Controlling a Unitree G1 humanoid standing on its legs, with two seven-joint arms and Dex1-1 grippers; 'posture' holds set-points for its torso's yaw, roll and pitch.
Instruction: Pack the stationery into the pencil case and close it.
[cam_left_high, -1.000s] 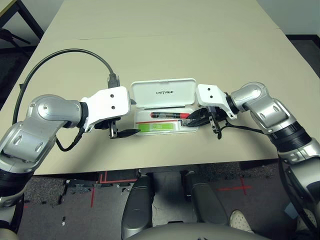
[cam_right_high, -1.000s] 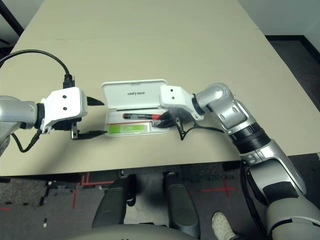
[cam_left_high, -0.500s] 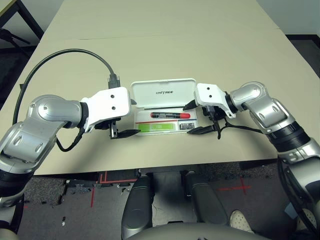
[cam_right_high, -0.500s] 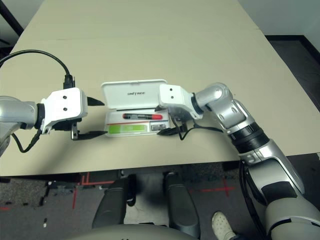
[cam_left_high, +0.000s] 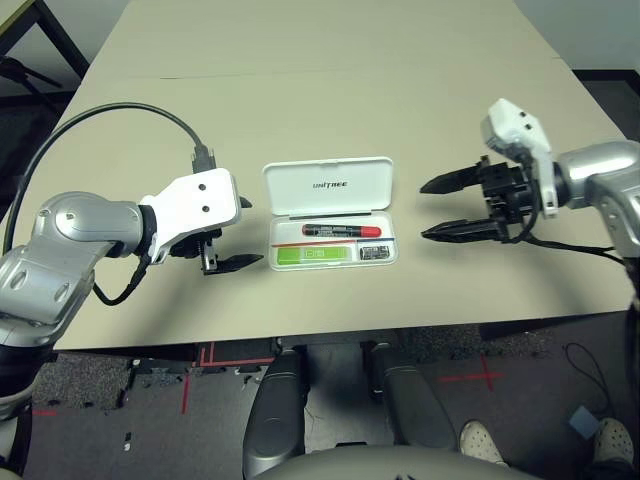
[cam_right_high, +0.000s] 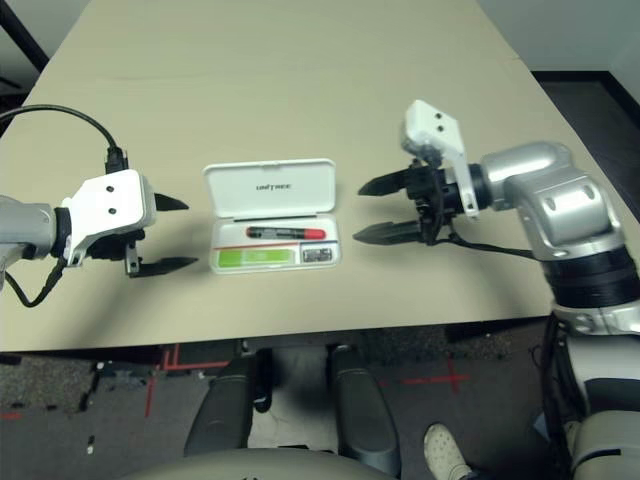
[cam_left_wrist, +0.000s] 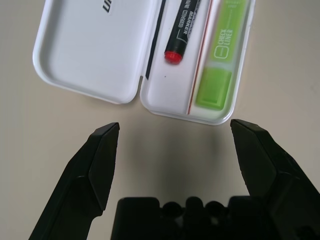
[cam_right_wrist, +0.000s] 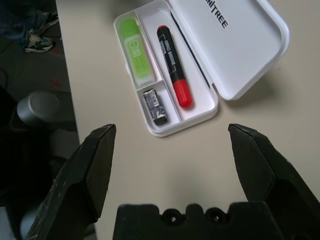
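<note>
Holding marker (cam_left_high: 341, 231), green stick (cam_left_high: 312, 254) and small block (cam_left_high: 374, 253), the case (cam_left_high: 331, 267) lies between both released end effectors (cam_right_wrist: 172, 127).

On the table (cam_left_high: 300, 110) before me, my pencil case (cam_left_high: 285, 231) is lying with its lid (cam_left_high: 330, 198) on the far side, perhaps touching the tabletop. The marker (cam_left_high: 342, 231) is lying in the far compartment; nearer me, the stick (cam_left_high: 312, 254) is sitting left of the small block (cam_left_high: 374, 253), each in its own compartment.

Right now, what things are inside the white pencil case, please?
Inside the open pencil case: the marker in the long compartment; the green stick and small dark piece in separate compartments. Whatever is beneath them is covered.
</note>
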